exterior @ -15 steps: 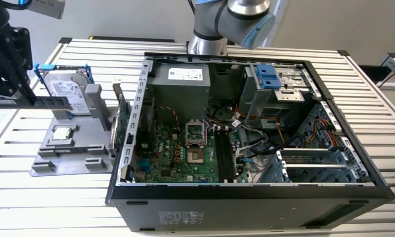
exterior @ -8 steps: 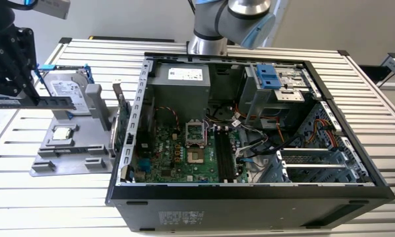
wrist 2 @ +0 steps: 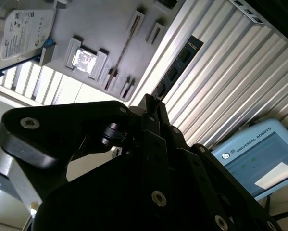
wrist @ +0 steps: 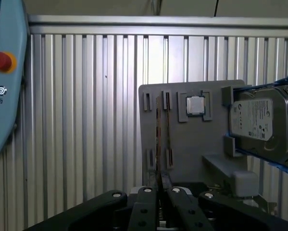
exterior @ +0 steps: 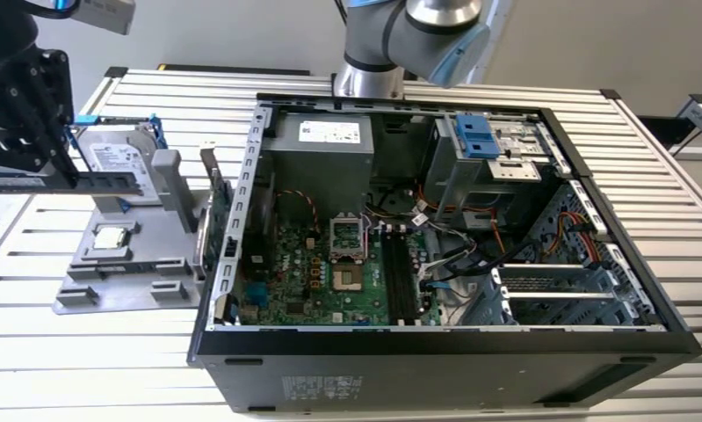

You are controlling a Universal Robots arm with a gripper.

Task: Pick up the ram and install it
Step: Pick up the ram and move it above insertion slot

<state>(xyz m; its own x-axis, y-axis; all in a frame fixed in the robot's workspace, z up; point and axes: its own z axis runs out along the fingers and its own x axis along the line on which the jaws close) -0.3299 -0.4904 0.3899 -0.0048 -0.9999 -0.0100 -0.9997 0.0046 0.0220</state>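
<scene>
Exterior view: our gripper (exterior: 17,176) clamps the ram (exterior: 93,180) beside the computer case (exterior: 445,341). We judge pick-up done; installing needs alignment with memory slots (exterior: 400,272).

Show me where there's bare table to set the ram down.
Bare table slats: in front of the grey fixture at the exterior view's left, and beside the case at that view's right. The fixture and case interior are crowded.

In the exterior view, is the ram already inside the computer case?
No, the gripper holds the ram outside the computer case.
</scene>
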